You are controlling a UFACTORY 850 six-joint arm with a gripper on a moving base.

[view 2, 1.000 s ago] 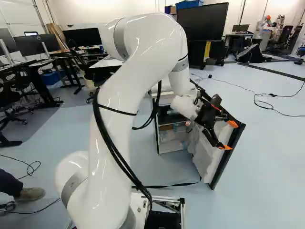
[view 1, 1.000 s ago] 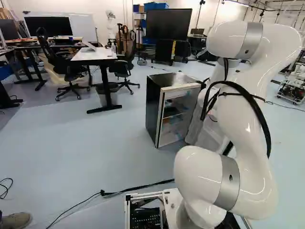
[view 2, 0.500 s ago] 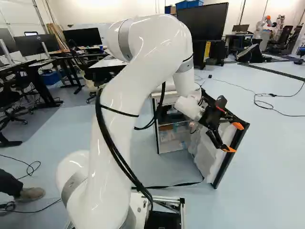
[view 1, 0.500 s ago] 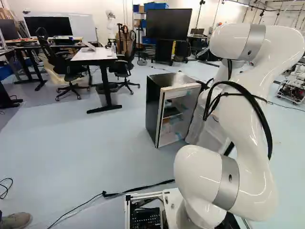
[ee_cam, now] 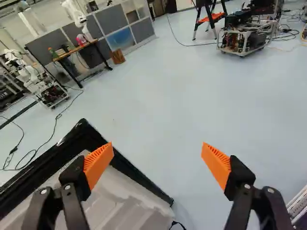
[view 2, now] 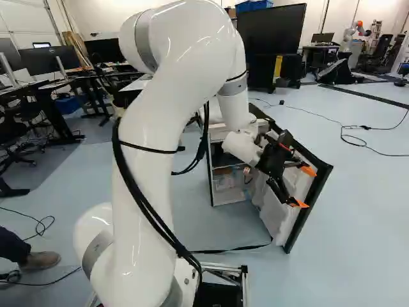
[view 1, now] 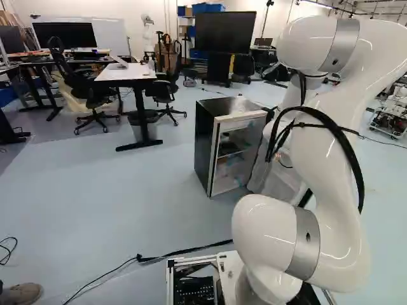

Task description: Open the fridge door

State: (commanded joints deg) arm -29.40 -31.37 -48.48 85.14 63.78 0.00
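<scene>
The black fridge [view 1: 213, 149] stands beyond the arm, its front uncovered and shelves showing. Its door [view 2: 275, 210] is swung wide, white inner side towards the arm, with a black rim. In the right base view my gripper [view 2: 304, 187] is in front of the door's inner side, near its outer edge. Seen from the wrist, the gripper [ee_cam: 157, 146] is open, orange pads far apart with nothing held. One finger overlaps the door's rim [ee_cam: 134, 175]; the other has floor behind it. Whether the finger touches the door I cannot tell.
A strap and cable [view 1: 184, 250] run along the floor before the base. A white desk [view 1: 127, 72] and chairs stand beyond, left of the fridge. Another robot [ee_cam: 33, 79] and a wheeled frame [ee_cam: 244, 38] stand far off. A person's shoe [view 2: 41, 259] shows at the near left.
The door first swung slightly wider, then stayed nearly still. In the right base view the arm and open gripper went a little right, then back left from the door's outer edge. The base stayed put.
</scene>
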